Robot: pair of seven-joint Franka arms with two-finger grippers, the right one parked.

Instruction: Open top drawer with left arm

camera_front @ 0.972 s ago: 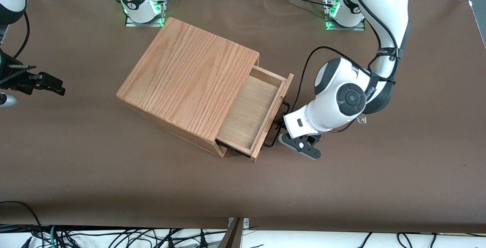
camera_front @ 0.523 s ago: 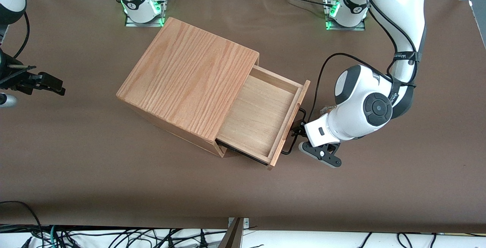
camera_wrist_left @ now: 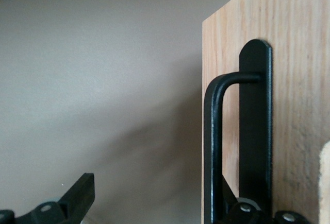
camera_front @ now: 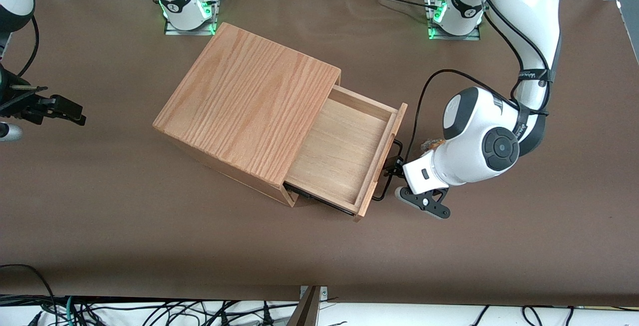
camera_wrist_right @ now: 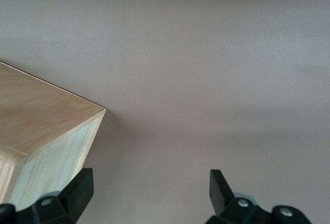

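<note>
Box (camera_front: 249, 101), oak grain, sits mid-table (camera_front: 150, 236), turned at an angle. The top drawer (camera_front: 344, 151) stands well out of the box, projecting toward 4 o'clock in the front view, and its pale inside is bare. The black wire handle (camera_front: 388, 186) runs along the drawer front.

The left arm (camera_front: 479, 141) reaches down at the drawer's 4 o'clock side. The gripper (camera_front: 393, 171) is at the handle, just off the drawer front. The wrist camera shows the fingers (camera_wrist_left: 80, 195) spread wide. The handle bar (camera_wrist_left: 212, 147) passes between them, close to one finger and well apart from the other. The gripper is not pinching the bar.
</note>
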